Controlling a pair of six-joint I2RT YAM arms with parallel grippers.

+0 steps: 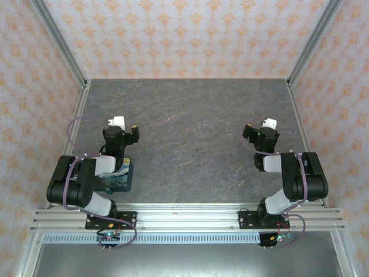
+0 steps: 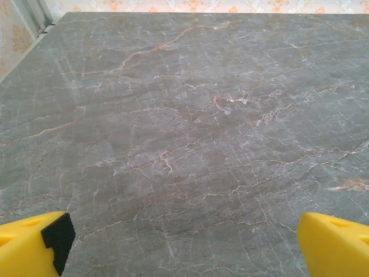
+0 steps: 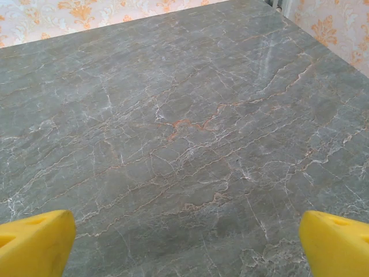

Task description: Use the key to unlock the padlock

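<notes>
Wallpapered walls [image 1: 184, 34] with an orange motif close in a grey marbled table [image 1: 196, 150] on three sides, with an aluminium rail along the near edge. Both arms are folded back close to their bases, the left arm [image 1: 75, 182] on one side and the right arm [image 1: 300, 179] well apart on the other.

A box [image 1: 119, 179], its blue swirled face up, lies at the near left of the table, tucked against the left arm's lower links and partly covered by them.

The left gripper [image 2: 184, 251] stands wide open over bare stone with nothing between its yellow fingertips [image 2: 31, 245]. The right gripper [image 3: 184, 248] is likewise spread wide and empty. Where the key lies I cannot tell.

The likely trouble is the box's place. It sits behind the left gripper and under that arm, so unfolding could nudge or drag it. A key that small could also skid on the smooth stone if pinched off-centre.
</notes>
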